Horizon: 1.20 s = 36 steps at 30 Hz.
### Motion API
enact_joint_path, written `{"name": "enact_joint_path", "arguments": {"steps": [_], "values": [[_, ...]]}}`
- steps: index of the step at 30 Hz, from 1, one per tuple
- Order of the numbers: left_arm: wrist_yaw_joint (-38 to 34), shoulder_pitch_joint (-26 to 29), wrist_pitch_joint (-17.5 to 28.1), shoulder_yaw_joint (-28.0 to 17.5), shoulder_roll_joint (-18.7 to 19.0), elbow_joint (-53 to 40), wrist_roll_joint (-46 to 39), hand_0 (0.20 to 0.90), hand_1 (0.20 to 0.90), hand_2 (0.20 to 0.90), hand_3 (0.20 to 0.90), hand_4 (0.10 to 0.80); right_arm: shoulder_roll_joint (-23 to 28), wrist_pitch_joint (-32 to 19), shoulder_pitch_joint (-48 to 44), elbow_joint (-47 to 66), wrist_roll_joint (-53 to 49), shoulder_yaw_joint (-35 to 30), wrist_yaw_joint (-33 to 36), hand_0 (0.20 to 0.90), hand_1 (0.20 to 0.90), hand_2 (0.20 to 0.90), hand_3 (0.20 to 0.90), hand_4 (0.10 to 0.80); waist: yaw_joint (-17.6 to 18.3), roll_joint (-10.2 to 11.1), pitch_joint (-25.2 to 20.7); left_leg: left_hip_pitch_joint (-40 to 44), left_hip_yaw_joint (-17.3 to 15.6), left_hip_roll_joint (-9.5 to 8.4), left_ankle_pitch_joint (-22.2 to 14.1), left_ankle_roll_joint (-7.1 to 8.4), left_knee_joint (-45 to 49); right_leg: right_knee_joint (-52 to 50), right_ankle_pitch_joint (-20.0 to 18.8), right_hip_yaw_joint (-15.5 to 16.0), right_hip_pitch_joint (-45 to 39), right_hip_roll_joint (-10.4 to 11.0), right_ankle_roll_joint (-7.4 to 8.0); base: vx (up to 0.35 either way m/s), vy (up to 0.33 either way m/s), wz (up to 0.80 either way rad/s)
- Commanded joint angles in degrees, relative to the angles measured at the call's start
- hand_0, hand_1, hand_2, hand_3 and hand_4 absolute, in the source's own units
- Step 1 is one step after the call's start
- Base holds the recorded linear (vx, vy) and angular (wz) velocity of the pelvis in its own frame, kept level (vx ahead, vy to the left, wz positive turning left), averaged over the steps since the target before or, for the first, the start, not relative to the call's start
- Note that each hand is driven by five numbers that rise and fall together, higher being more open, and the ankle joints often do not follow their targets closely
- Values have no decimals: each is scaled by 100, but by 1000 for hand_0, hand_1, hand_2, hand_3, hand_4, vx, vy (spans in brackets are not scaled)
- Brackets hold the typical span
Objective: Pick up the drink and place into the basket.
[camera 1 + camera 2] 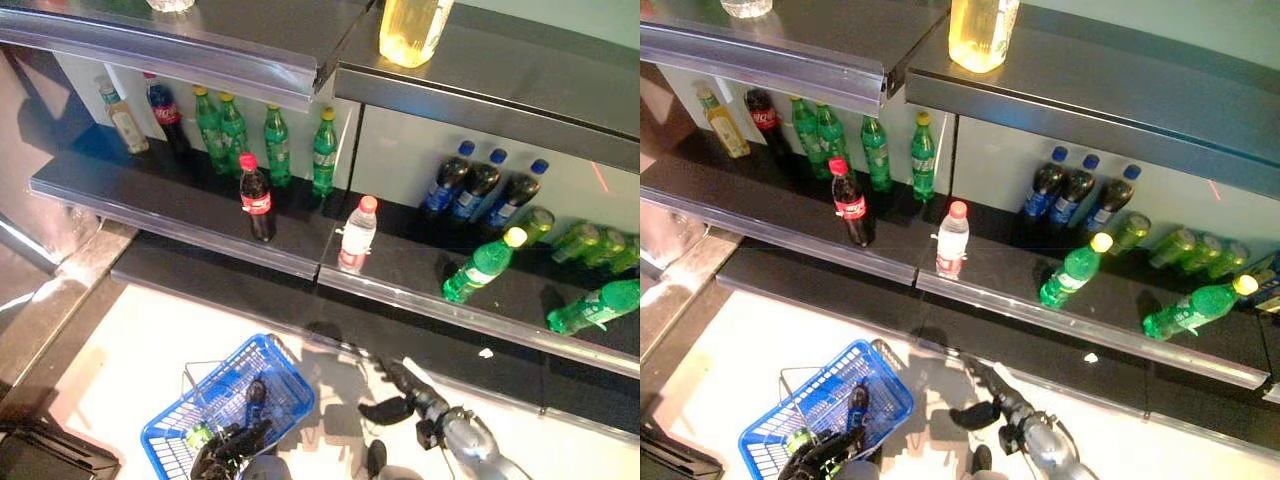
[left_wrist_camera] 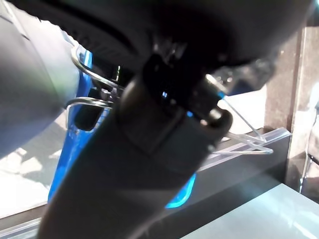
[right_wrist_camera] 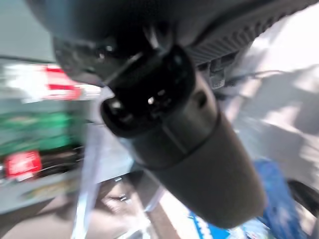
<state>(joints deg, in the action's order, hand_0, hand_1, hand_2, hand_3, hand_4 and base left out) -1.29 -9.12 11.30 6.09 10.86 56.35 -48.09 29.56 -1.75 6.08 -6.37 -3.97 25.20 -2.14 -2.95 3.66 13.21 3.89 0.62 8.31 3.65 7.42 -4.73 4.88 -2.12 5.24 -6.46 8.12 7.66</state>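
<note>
The blue basket (image 1: 232, 398) hangs low at the left, held off the floor by my left hand (image 1: 232, 446), which is shut on its wire handles (image 2: 81, 63). A dark bottle (image 1: 255, 393) and a green drink (image 1: 200, 433) lie in the basket. My right hand (image 1: 402, 385) is open and empty, low in front of the bottom shelf, to the right of the basket. On the shelf above stand a cola bottle with a red cap (image 1: 256, 197) and a clear bottle with a pink cap (image 1: 357, 233), both near the front edge.
Green bottles (image 1: 272, 145) and a yellowish bottle (image 1: 125, 118) stand at the shelf's back left. Dark bottles with blue caps (image 1: 478, 185) stand at the right. Green bottles (image 1: 483, 265) stand at the far right. A yellow jug (image 1: 412, 28) sits on the upper shelf.
</note>
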Motion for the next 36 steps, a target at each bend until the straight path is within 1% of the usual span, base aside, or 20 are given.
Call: {"name": "enact_joint_path", "arguments": {"steps": [1,2,3,6,9,13,15,17,19,21,23,27,30,36], "values": [[193,5,617,231,200,-580,272,300,300,300,200,100,155,-790,-521,1281,-464,-496,335,900,900,900,900,800,-52,18,-285,-196,200,413,198,-66,190,-543,-64,-107,299,380,92,0,0,0],[186,12,593,210,190,-559,276,300,300,300,200,100,161,-896,-570,1462,-455,-609,429,900,900,900,900,800,-46,9,-302,-198,201,420,194,-63,195,-552,-54,-115,306,378,95,0,0,0],[209,17,591,199,175,-505,264,300,300,300,200,100,164,-998,-618,1669,-367,-725,683,900,900,900,900,800,-40,-10,-319,-196,204,430,184,-62,205,-580,-32,-119,314,379,96,0,0,0],[253,3,625,178,138,-410,305,300,300,300,200,100,133,-1155,-688,1853,-344,-927,1095,900,900,900,900,800,-38,-47,-336,-197,218,442,157,-59,261,-654,9,-116,326,391,93,0,0,0],[314,-14,693,203,75,-290,290,300,300,300,200,100,-59,-1217,-859,2078,-339,-1158,1789,900,900,900,900,800,-70,-120,-334,-227,282,431,90,-56,419,-879,136,-68,359,405,61,39,41,1],[333,19,711,269,60,-180,319,300,300,300,200,100,-239,-1073,-1122,1963,-324,-1157,2332,900,900,900,900,800,-145,-189,-243,-343,423,381,31,-55,685,-1178,241,11,447,436,6,11,37,2],[356,37,723,321,63,-142,313,300,300,300,200,100,-323,-890,-1340,1811,-223,-1084,2717,900,900,900,900,800,-219,-239,-156,-436,530,335,6,-47,860,-1370,303,86,514,460,-35,12,62,10],[359,40,731,354,60,-136,299,300,300,300,200,100,-383,-824,-1449,1682,-234,-1045,2884,900,900,900,900,800,-251,-263,-100,-490,574,311,-8,-43,955,-1461,337,125,545,474,-58,27,63,14],[362,26,725,373,60,-124,282,300,300,300,200,100,-467,-659,-1567,1488,-169,-1015,3196,900,900,900,900,800,-305,-305,1,-535,646,271,-21,-40,1073,-1572,371,178,558,496,-84,76,72,7],[315,-15,740,441,24,-195,325,300,300,300,200,100,-654,-493,-1633,1271,-87,-1021,3893,900,900,900,900,800,-384,-331,124,-617,739,200,-64,-67,1208,-1694,411,234,589,550,-99,49,61,8],[312,8,727,469,18,-274,300,300,300,300,200,100,-811,-521,-1662,1074,30,-1053,4409,900,900,900,900,800,-407,-364,245,-687,766,145,-74,-91,1248,-1748,414,245,651,571,-99,-34,61,18],[333,167,725,604,6,-442,126,300,300,300,200,100,-1047,-585,-1935,774,183,-1162,5143,900,900,900,900,800,-428,-453,584,-866,812,41,-116,-133,1332,-1782,389,223,787,621,-96,-123,63,7],[341,242,739,698,3,-593,47,300,300,300,200,100,-1162,-585,-2070,704,286,-1229,5521,900,900,900,900,800,-444,-501,805,-961,843,-8,-131,-164,1377,-1795,356,207,855,650,-92,-98,29,5],[242,383,776,824,4,-771,-76,300,300,300,200,100,-1263,-485,-2271,719,260,-1220,5677,900,900,900,900,800,-479,-528,1073,-1069,893,-66,-139,-204,1440,-1791,323,181,884,694,-83,-5,3,0]]}}
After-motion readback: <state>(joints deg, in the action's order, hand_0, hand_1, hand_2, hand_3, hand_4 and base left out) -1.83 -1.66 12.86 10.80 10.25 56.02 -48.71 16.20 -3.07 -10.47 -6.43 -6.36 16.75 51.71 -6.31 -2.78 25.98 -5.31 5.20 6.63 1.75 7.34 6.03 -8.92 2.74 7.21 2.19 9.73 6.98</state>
